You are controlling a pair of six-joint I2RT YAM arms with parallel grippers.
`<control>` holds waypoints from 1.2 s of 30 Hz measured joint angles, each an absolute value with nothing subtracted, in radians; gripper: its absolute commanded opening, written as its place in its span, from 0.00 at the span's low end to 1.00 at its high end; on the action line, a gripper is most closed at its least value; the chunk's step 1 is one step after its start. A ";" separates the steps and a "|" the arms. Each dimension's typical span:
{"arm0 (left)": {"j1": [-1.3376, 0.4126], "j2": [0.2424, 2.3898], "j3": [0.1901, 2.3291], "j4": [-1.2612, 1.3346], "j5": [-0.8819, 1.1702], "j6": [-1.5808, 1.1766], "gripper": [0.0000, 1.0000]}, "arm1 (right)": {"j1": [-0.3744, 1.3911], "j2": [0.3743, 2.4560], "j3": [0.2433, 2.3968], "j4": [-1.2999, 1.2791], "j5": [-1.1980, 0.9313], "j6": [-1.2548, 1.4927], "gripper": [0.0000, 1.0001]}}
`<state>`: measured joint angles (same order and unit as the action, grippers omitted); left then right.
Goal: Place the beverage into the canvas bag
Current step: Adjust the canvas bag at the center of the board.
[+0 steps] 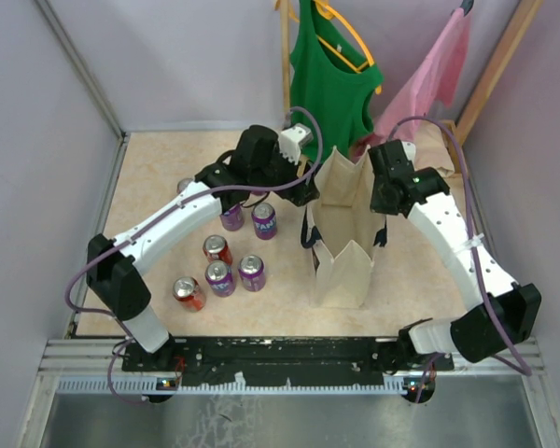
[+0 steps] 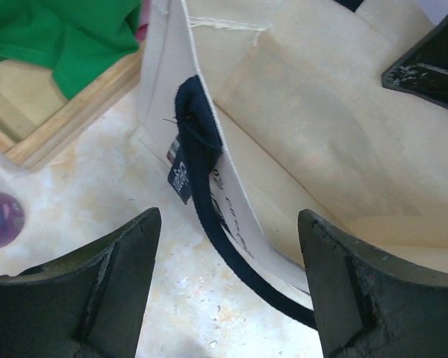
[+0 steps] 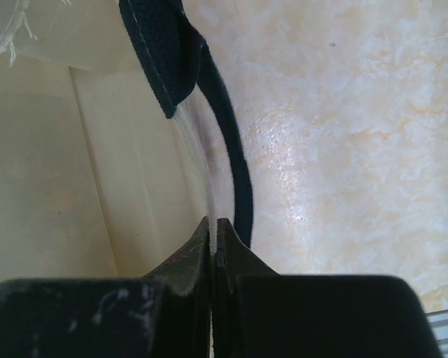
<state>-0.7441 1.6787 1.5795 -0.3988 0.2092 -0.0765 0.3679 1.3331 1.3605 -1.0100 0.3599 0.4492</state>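
The cream canvas bag (image 1: 341, 252) stands upright and open-mouthed in the middle of the table. My left gripper (image 1: 303, 193) is at its left rim, open. In the left wrist view the rim and navy handle (image 2: 201, 149) run between the spread fingers of my left gripper (image 2: 228, 224), untouched. My right gripper (image 1: 375, 198) is at the bag's right rim. In the right wrist view my right gripper (image 3: 213, 222) is shut on that thin canvas edge, beside the other handle (image 3: 235, 171). Several beverage cans, purple (image 1: 264, 221) and red (image 1: 217, 249), stand left of the bag. No can shows inside the bag (image 2: 321, 134).
A green tank top (image 1: 331, 84) and a pink garment (image 1: 434, 70) hang on a wooden rack (image 1: 285, 65) behind the bag. The rack's wooden base (image 2: 67, 119) lies near the bag's far corner. One purple can (image 2: 0, 218) is at the left wrist view's edge.
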 measured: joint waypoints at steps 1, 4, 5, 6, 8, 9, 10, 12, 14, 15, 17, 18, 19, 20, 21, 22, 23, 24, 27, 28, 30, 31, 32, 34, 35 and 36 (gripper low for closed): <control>-0.744 1.684 1.586 -0.400 0.223 -0.083 0.80 | 0.368 1.332 1.360 -1.009 0.358 0.450 0.00; -0.745 1.708 1.608 -0.402 0.267 -0.112 0.79 | 0.368 1.328 1.355 -1.001 0.351 0.455 0.00; -0.746 1.716 1.612 -0.401 0.276 -0.118 0.79 | 0.368 1.328 1.355 -0.999 0.349 0.456 0.00; -0.747 1.724 1.615 -0.402 0.283 -0.128 0.79 | 0.368 1.328 1.355 -0.997 0.347 0.456 0.00; -0.750 1.737 1.621 -0.408 0.287 -0.141 0.78 | 0.368 1.328 1.355 -0.995 0.343 0.456 0.00; -0.752 1.741 1.623 -0.410 0.286 -0.144 0.78 | 0.368 1.328 1.355 -0.995 0.343 0.457 0.00; -0.755 1.743 1.623 -0.413 0.282 -0.149 0.77 | 0.368 1.328 1.355 -0.995 0.343 0.457 0.00; -0.763 1.744 1.625 -0.424 0.270 -0.157 0.77 | 0.368 1.327 1.354 -0.995 0.343 0.458 0.00; -0.773 1.744 1.625 -0.432 0.254 -0.160 0.76 | 0.368 1.321 1.347 -0.993 0.343 0.463 0.00; -0.776 1.744 1.625 -0.436 0.249 -0.161 0.77 | 0.368 1.318 1.345 -0.992 0.343 0.464 0.00; -0.787 1.750 1.638 -0.457 0.231 -0.165 0.77 | 0.368 1.311 1.339 -0.989 0.342 0.467 0.00; -0.791 1.754 1.648 -0.461 0.224 -0.166 0.77 | 0.368 1.308 1.336 -0.987 0.342 0.468 0.00; -0.795 1.760 1.662 -0.468 0.218 -0.169 0.78 | 0.368 1.306 1.335 -0.989 0.342 0.469 0.00; -0.797 1.764 1.676 -0.473 0.212 -0.170 0.78 | 0.368 1.306 1.335 -0.989 0.342 0.471 0.00; -0.800 1.767 1.690 -0.476 0.207 -0.172 0.78 | 0.368 1.305 1.335 -0.989 0.341 0.472 0.00; -0.801 1.768 1.701 -0.479 0.202 -0.176 0.79 | 0.368 1.304 1.334 -0.989 0.339 0.472 0.00; -0.802 1.768 1.708 -0.482 0.199 -0.177 0.79 | 0.368 1.302 1.330 -0.987 0.339 0.472 0.00; -0.802 1.768 1.713 -0.484 0.196 -0.179 0.79 | 0.368 1.299 1.327 -0.987 0.339 0.472 0.00; -0.803 1.768 1.718 -0.495 0.188 -0.183 0.80 | 0.368 1.289 1.316 -0.988 0.339 0.473 0.00; -0.803 1.768 1.718 -0.500 0.187 -0.184 0.80 | 0.368 1.288 1.315 -0.990 0.339 0.473 0.00; -0.804 1.768 1.718 -0.508 0.186 -0.184 0.80 | 0.368 1.286 1.315 -0.990 0.338 0.473 0.00; -0.805 1.768 1.718 -0.510 0.185 -0.184 0.80 | 0.368 1.284 1.313 -0.989 0.338 0.473 0.00; -0.806 1.768 1.718 -0.511 0.184 -0.184 0.79 | 0.368 1.281 1.308 -0.988 0.338 0.473 0.00; -0.810 1.768 1.718 -0.514 0.183 -0.188 0.79 | 0.368 1.277 1.302 -0.989 0.339 0.473 0.00; -0.812 1.768 1.716 -0.516 0.182 -0.190 0.79 | 0.368 1.277 1.302 -0.991 0.338 0.474 0.00; -0.814 1.768 1.715 -0.517 0.181 -0.191 0.78 | 0.368 1.277 1.302 -0.991 0.338 0.474 0.00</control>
